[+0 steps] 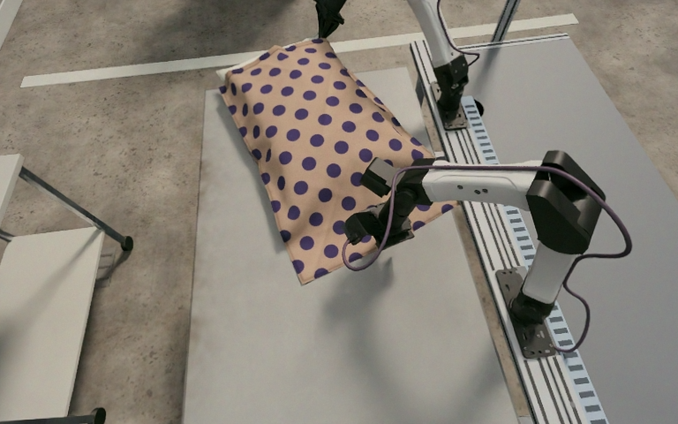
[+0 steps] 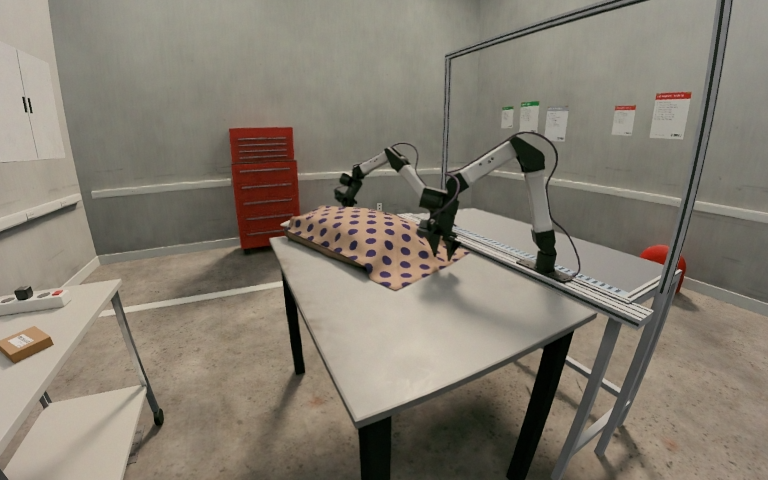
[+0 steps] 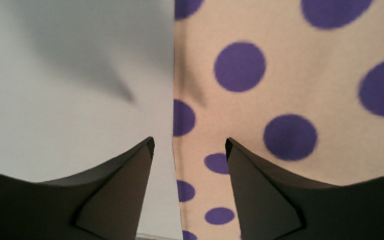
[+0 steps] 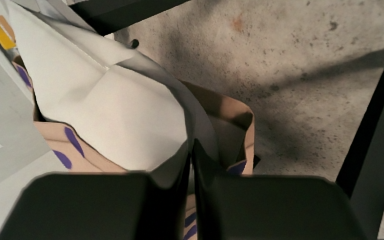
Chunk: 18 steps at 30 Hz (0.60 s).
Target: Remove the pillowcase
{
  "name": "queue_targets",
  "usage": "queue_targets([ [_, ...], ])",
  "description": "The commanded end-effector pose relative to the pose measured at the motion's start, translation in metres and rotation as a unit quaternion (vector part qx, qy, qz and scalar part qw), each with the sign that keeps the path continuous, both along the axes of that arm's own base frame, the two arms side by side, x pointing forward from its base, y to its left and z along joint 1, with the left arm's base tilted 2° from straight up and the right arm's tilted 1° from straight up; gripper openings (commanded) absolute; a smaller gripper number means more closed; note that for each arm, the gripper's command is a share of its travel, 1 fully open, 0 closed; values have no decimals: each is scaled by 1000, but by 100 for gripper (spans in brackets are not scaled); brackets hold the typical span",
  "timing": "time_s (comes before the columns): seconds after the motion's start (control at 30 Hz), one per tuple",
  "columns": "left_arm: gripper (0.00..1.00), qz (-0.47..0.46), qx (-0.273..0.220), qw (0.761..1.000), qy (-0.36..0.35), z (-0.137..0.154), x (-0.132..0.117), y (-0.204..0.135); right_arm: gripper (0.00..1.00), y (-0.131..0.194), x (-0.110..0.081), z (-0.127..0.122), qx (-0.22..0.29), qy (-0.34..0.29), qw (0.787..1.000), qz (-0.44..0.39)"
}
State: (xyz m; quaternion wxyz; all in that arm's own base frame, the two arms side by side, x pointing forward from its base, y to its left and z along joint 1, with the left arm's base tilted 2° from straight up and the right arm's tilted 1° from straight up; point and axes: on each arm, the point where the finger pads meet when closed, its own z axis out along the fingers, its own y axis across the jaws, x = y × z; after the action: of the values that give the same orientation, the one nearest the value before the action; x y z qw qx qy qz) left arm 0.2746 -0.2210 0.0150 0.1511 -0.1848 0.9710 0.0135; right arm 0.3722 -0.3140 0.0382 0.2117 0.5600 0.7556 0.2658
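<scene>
The tan pillowcase with purple dots (image 1: pixel 320 155) (image 2: pixel 389 242) (image 3: pixel 252 107) (image 4: pixel 52 136) covers nearly all of the white pillow (image 1: pixel 221 74) (image 2: pixel 284 224) (image 4: pixel 115 115). The pillow shows at the open end, past the table's far edge in the top view. My right gripper (image 1: pixel 322 37) (image 4: pixel 192 141) is shut at that end, with white pillow cloth drawn in at its fingertips; the exact pinch is partly hidden. My left gripper (image 2: pixel 443 254) (image 3: pixel 190 140) is open and empty, a little above the pillowcase's closed-end edge, with one finger on each side of that edge.
The table (image 1: pixel 259 341) (image 2: pixel 346 339) reaches toward the viewer from the closed end. The arm rail (image 1: pixel 485 220) runs along one long side. A white cart (image 1: pixel 38 314) stands apart on the other side. A metal frame (image 2: pixel 688 196) rises behind the rail.
</scene>
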Motion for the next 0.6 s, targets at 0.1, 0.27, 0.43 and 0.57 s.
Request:
queue_targets([
  [0.1, 63, 5, -12, 1000, -17, -13, 9, -6, 1, 0, 9, 22, -25, -18, 999, 5],
  [0.27, 63, 4, -24, 999, -32, -1, 13, -10, 1, 0, 9, 22, -25, -18, 999, 5],
  [0.43, 63, 4, -23, 999, -29, -3, 13, -10, 1, 0, 9, 22, -25, -18, 999, 5],
  [0.57, 63, 3, -14, 1000, -20, -13, 10, -8, 1, 0, 9, 22, -25, -18, 999, 5],
])
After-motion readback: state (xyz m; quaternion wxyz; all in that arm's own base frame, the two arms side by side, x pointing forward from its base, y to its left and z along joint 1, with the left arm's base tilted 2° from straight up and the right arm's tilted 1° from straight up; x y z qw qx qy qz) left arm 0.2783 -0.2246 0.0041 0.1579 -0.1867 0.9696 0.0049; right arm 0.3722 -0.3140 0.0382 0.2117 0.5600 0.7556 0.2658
